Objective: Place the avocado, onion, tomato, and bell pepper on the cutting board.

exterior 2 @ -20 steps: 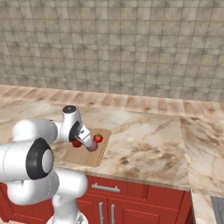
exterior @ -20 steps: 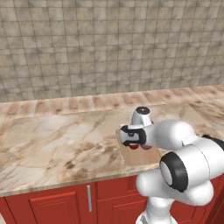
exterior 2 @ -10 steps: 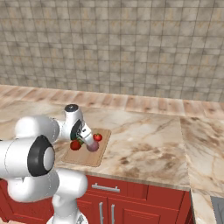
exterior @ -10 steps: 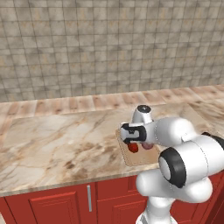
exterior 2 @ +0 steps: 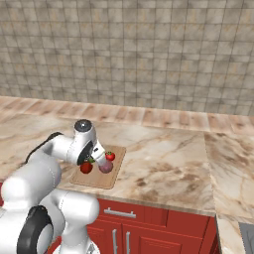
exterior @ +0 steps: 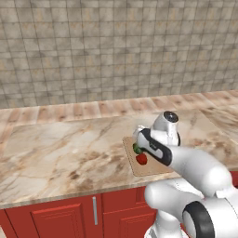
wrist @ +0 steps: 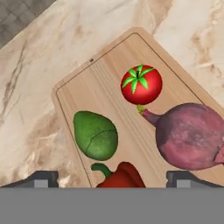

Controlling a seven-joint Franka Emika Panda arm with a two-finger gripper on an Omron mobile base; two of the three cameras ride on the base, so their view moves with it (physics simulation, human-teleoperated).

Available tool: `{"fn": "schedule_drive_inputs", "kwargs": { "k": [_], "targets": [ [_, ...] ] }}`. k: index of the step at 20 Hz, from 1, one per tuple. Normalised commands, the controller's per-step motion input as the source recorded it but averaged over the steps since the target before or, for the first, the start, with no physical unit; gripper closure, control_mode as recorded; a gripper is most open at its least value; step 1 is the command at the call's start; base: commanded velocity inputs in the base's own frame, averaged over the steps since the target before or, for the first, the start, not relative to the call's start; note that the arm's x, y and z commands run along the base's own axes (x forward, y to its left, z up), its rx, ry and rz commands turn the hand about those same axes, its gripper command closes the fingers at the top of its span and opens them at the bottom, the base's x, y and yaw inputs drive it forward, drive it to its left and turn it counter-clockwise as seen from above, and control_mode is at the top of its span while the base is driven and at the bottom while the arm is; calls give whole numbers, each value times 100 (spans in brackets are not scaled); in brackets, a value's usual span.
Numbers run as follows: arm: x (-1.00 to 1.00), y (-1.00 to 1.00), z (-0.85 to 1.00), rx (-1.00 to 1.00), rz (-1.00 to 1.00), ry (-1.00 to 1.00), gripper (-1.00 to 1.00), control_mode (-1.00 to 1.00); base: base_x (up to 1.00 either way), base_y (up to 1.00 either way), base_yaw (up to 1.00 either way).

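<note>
Directly beneath the jaws, which stand spread wide and released with nothing between them, lies the deep-red lobed bell pepper with a curled green stem, resting on the flat light tan wooden cutting board with rounded corners. Beside it sits the dark-green glossy avocado; the large dull mauve onion lies to the other side, and the bright red round tomato with a green star-shaped top lies farther out, just touching the onion's tip. All four appear to be on the board, which rests near the front edge of the veined beige marble worktop. Judged by appearance, the vegetables are light, firm and smooth-skinned, likely to roll; each would best be gripped across its widest middle.
</note>
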Motion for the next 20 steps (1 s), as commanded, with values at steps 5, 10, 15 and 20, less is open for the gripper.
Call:
{"fn": "schedule_drive_inputs", "kwargs": {
  "k": [5, 10, 15, 20],
  "targets": [
    [-27, 9, 100, 8, -7, -15, -100, -100, 0, 0, 0],
    [-67, -7, 77, 6, -2, -28, -100, -100, 0, 0, 0],
    [-65, -11, 27, 9, 0, -47, -100, -100, 0, 0, 0],
    [-33, -2, 2, 11, 0, -32, -100, -100, 0, 0, 0]
  ]
}}
